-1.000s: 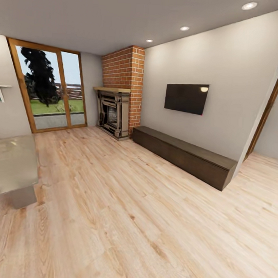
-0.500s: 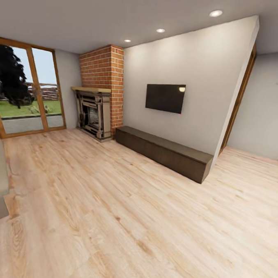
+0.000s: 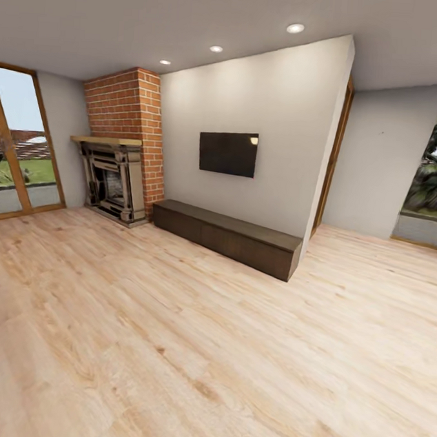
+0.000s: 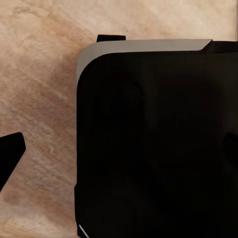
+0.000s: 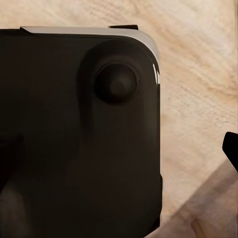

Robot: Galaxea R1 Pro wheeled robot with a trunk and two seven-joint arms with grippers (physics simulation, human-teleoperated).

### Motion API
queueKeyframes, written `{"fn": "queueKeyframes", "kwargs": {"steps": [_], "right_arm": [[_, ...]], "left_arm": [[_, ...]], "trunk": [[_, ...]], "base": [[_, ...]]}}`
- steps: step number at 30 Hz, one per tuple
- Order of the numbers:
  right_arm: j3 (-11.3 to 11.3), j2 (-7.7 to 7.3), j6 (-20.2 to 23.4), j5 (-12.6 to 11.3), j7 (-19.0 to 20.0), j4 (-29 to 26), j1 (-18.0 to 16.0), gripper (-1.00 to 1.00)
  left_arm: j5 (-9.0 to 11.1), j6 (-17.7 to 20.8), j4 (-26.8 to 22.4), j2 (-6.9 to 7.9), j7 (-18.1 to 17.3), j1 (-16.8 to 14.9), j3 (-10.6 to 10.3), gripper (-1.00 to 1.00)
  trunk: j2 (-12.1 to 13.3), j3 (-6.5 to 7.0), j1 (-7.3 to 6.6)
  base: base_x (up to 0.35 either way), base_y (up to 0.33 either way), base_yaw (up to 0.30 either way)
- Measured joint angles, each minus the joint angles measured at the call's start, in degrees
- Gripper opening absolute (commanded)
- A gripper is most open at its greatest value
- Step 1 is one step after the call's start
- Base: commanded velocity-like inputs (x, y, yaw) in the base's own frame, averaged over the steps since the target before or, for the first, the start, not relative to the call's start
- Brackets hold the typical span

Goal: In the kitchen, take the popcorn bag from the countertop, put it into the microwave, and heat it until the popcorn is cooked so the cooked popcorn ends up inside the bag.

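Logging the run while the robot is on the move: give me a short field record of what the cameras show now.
room: living room, not the kitchen
floor: light wood planks
wall: black television mounted above a long dark low cabinet
corner: brick fireplace with wooden mantel
left edge: glass door to a lawn
right: doorway, window with plants
wrist views: dark robot body over wood floor
task things: none seen

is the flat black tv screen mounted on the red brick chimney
No, the flat black TV screen hangs on the plain pale wall, beside the red brick chimney and above the long dark low cabinet.
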Motion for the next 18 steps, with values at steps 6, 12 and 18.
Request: {"fn": "queueKeyframes", "kwargs": {"steps": [6, 12, 18], "right_arm": [[0.0, -0.05, 0.0, 0.0, 0.0, 0.0, 0.0, 1.00], [0.0, -0.17, 0.1, 0.0, 0.0, 0.0, 0.0, 1.00], [0.0, -0.19, 0.1, 0.0, 0.0, 0.0, 0.0, 1.00]], "left_arm": [[0.0, 0.0, 0.1, -0.19, -0.1, 0.0, -0.1, 1.00], [0.1, 0.3, 0.1, -0.25, -0.1, 0.0, -0.2, 1.00], [0.0, 0.6, 0.1, -0.25, -0.1, 0.0, -0.2, 1.00]], "trunk": [[0.0, 0.25, -0.02], [0.0, 0.35, -0.02], [0.0, 0.35, -0.02]], "base": [[0.272, 0.000, -0.273], [0.320, 0.000, -0.050], [0.323, 0.000, -0.028]]}}
